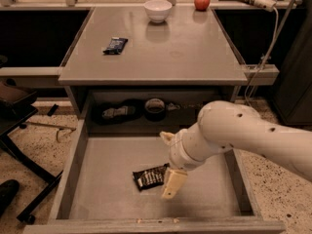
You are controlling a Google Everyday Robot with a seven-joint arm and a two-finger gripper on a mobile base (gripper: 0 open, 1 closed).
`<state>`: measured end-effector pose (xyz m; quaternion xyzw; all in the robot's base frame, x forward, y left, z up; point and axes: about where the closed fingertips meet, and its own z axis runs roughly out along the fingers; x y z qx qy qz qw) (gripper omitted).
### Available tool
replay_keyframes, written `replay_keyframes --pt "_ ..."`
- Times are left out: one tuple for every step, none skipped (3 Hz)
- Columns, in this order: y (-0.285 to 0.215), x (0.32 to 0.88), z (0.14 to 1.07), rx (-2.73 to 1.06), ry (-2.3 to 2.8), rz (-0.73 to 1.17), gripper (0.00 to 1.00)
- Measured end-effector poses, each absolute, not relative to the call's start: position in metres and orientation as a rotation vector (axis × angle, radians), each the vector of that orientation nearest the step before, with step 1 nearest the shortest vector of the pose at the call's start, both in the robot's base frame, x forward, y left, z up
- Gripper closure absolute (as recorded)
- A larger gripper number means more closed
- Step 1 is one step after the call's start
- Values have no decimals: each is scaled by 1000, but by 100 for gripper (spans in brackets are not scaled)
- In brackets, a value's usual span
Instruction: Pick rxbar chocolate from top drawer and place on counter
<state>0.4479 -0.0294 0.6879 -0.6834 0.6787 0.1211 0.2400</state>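
Note:
The rxbar chocolate [150, 176], a dark brown-black wrapper with white lettering, lies flat on the bottom of the open top drawer [102, 184], near its middle front. My gripper [165, 165] is down inside the drawer at the bar's right end. It is open, with one pale finger [172, 184] beside the bar's right edge and the other finger [166, 137] farther back. It holds nothing. The grey counter [175, 52] is above the drawer.
On the counter lie a dark blue wrapped bar [115, 45], a white bowl [158, 9] and a red apple [202, 1] at the back. Dark items sit in the shelf recess [131, 111] behind the drawer. A chair base [19, 169] stands at the left.

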Motion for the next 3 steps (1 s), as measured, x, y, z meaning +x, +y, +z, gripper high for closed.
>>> replay_keyframes --pt "17 464 644 -1895 1744 352 0" --pt "17 464 644 -1895 1744 352 0" --pt "16 466 637 -1899 1775 357 0"
